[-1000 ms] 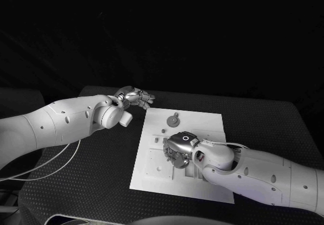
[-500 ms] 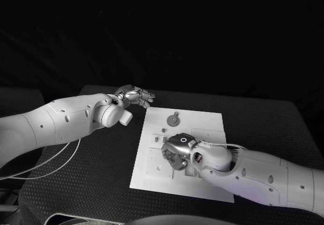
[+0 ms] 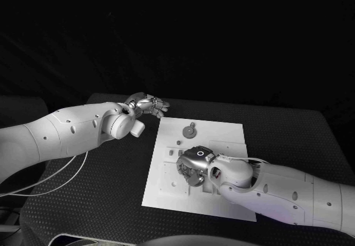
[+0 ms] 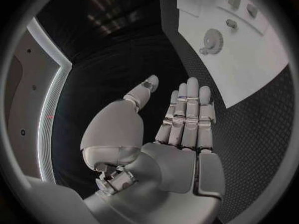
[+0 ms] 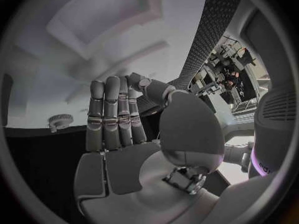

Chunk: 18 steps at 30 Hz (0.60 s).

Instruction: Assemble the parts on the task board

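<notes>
1. Head view: the white task board (image 3: 225, 133) lay in the middle of the black surface (image 3: 103, 184). The left robot hand (image 3: 147, 106) hung just off the board's far left corner, above the surface, holding nothing. The right robot hand (image 3: 194, 163) sat low over the middle of the board, fingers bent down toward it — whether they pinched a part could not be told here. A round gear part (image 3: 190, 132) lay on the board near its far edge, apart from both hands.

2. Left wrist view: the left robot hand (image 4: 177, 129) was spread flat, fingers straight and side by side, thumb apart, nothing in it. The gear part (image 4: 212, 38) lay on the board (image 4: 249, 64) beyond.

3. Right wrist view: the right robot hand (image 5: 124, 129) showed its fingers upright and together, thumb curved toward them — no part was visible between them. The gear part (image 5: 59, 120) lay on the board (image 5: 74, 69) beside the fingers.
</notes>
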Available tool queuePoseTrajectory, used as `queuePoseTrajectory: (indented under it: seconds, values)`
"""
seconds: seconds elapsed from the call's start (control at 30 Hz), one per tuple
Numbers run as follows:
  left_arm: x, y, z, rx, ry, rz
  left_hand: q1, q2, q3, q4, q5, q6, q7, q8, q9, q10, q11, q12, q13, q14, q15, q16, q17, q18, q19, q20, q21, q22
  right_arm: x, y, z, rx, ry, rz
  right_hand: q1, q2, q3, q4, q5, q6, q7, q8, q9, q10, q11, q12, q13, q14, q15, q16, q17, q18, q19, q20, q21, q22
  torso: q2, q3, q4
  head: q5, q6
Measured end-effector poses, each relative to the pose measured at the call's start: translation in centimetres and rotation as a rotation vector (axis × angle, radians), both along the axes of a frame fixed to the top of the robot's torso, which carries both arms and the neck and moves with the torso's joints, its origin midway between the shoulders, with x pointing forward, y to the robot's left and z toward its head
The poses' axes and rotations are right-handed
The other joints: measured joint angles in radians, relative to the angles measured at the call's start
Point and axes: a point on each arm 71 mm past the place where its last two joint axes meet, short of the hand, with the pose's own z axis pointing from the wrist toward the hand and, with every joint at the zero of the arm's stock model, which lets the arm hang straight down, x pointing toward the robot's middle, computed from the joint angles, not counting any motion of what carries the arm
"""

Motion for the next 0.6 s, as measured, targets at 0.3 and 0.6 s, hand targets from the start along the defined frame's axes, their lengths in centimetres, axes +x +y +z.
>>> queuePoseTrajectory:
  seconds: [0.3, 0.6]
  values:
    - [0.00, 0.03, 0.00, 0.001, 0.001, 0.000, 0.000, 0.000, 0.000, 0.000, 0.000, 0.000, 0.000, 0.000, 0.000, 0.000, 0.000, 0.000, 0.000, 0.000, 0.000, 0.000, 0.000, -0.005, 0.000, 0.000, 0.000, 0.001, 0.11, -0.34, -0.11, 0.022, 0.013, -0.016, -0.044, -0.037, -0.025, 0.013, 0.014, -0.041, 0.019, -0.024, -0.001, -0.031, 0.013, -0.019, 0.000, -0.010, 0.009, -0.005, 0.006, 0.007, -0.009, 0.006, -0.001, 0.001, 0.000, 0.0001, -0.0002, 0.000, 0.001]
    - [-0.01, 0.13, 0.00, 0.001, 0.002, 0.002, 0.000, 0.000, -0.005, 0.005, -0.004, -0.007, 0.001, 0.000, -0.002, 0.000, 0.000, 0.000, -0.001, 0.000, 0.000, -0.004, 0.003, -0.005, 0.000, 0.000, -0.004, 0.002, 0.13, -0.66, -0.14, 0.032, 0.022, -0.024, -0.062, -0.049, -0.088, 0.006, 0.001, -0.115, 0.051, -0.059, -0.011, -0.052, 0.009, -0.045, -0.001, -0.023, 0.023, -0.008, 0.019, 0.008, -0.025, 0.007, -0.006, 0.002, 0.000, 0.0012, -0.0001, -0.001, -0.001]
